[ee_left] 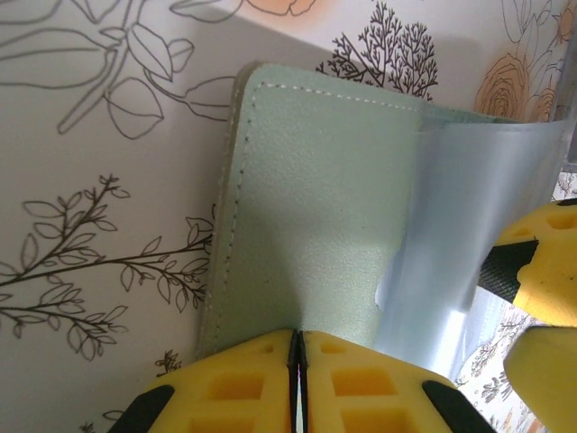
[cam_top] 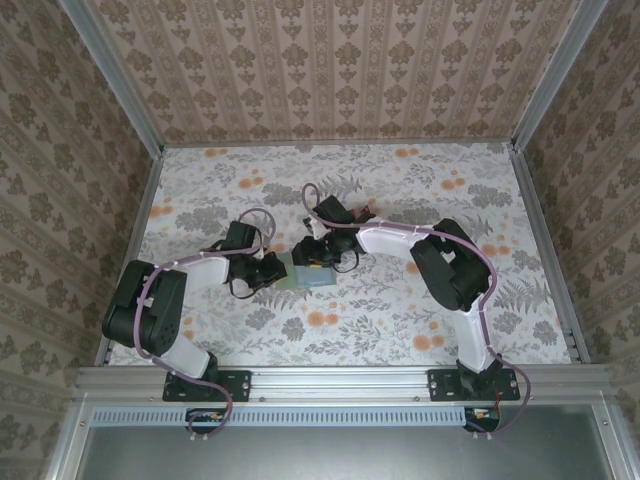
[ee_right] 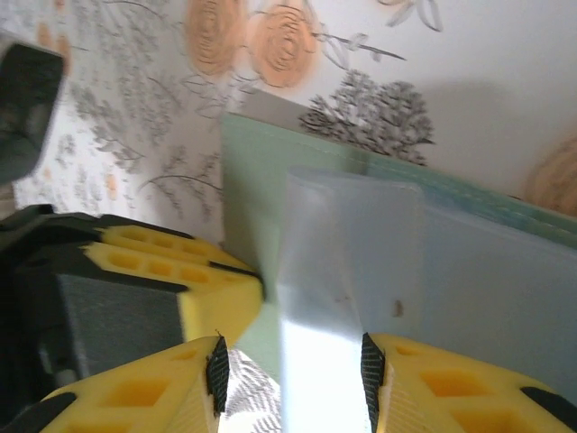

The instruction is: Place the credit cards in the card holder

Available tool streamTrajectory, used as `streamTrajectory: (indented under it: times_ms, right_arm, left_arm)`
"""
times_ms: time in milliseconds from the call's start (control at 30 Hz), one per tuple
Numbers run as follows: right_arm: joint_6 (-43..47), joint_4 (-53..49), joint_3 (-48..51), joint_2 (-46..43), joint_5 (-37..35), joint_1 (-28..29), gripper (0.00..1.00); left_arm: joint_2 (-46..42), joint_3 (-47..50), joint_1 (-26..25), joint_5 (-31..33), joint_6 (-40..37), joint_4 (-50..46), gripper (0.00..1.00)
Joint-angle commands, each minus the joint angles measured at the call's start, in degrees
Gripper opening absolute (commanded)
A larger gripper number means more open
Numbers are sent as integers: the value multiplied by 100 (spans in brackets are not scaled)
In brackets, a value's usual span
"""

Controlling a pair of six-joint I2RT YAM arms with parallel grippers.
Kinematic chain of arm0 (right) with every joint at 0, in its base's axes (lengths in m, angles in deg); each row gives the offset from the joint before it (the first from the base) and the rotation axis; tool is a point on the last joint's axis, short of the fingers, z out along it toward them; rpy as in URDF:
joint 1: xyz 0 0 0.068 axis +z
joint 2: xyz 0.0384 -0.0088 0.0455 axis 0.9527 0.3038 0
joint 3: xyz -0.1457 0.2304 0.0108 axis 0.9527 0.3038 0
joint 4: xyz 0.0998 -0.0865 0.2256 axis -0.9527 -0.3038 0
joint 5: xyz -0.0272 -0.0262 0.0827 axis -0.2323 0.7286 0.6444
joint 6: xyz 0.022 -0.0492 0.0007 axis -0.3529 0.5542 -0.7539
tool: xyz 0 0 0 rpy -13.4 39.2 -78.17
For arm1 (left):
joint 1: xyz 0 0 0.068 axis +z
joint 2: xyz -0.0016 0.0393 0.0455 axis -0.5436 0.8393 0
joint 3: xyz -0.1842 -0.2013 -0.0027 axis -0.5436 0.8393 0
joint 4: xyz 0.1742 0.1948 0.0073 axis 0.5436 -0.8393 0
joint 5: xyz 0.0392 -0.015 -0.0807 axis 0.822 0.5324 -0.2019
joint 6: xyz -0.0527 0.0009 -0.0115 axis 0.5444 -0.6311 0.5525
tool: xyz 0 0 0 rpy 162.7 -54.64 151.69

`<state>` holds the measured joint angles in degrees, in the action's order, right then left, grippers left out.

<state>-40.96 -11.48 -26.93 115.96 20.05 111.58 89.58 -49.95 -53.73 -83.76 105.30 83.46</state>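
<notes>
Floral table point(cam_top: 400, 320). L gripper point(ee_left: 297, 352) clamped tight on holder point(ee_left: 306, 198), edge nearest it. R gripper point(ee_right: 293, 370) half open, clear flap point(ee_right: 352, 244) btwn jaws, not pinched. Flap looks thin, floppy, slick: pinch near tip.

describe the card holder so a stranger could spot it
On the flower-printed table, look at the very middle. The card holder lies there, its edge pinched in the left claw. It is a plain grey-green rectangle with stitched edges and a clear plastic flap, unlike the patterned surface around it.
</notes>
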Motion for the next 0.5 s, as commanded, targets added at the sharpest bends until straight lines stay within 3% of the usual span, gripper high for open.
streamTrajectory:
  times_ms: [0,467]
  right_arm:
    - [-272,449,108,140,503,-51,46]
    - [-637,1073,210,227,1070,-94,46]
  left_arm:
    - [63,0,-71,15,95,-69,12]
    - [-365,95,-67,182,165,-133,12]
